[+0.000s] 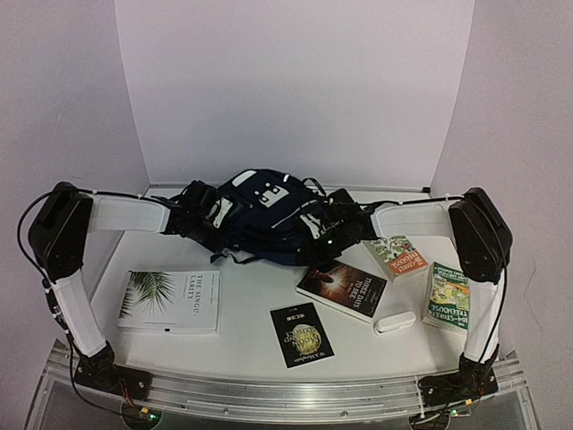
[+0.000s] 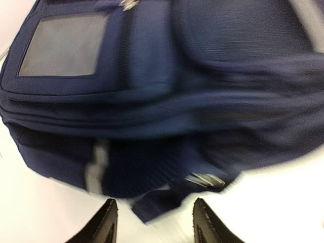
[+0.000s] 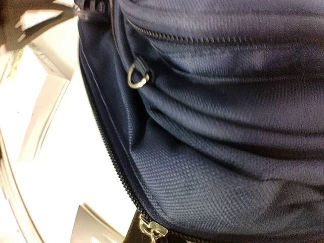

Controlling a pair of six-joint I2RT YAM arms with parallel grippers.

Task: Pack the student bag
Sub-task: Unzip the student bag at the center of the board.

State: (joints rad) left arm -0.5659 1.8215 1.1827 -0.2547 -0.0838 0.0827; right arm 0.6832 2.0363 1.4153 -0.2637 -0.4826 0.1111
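Left wrist view: bag (image 2: 152, 101) blurred, cut off at 12 and 3 o'clock. From above, right gripper (image 1: 327, 226) merges with dark fabric; fingers out of its own view. At 6 o'clock, black book (image 1: 302, 334) title unreadable.

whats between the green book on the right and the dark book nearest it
A small white case lies between them, seen in the top view.
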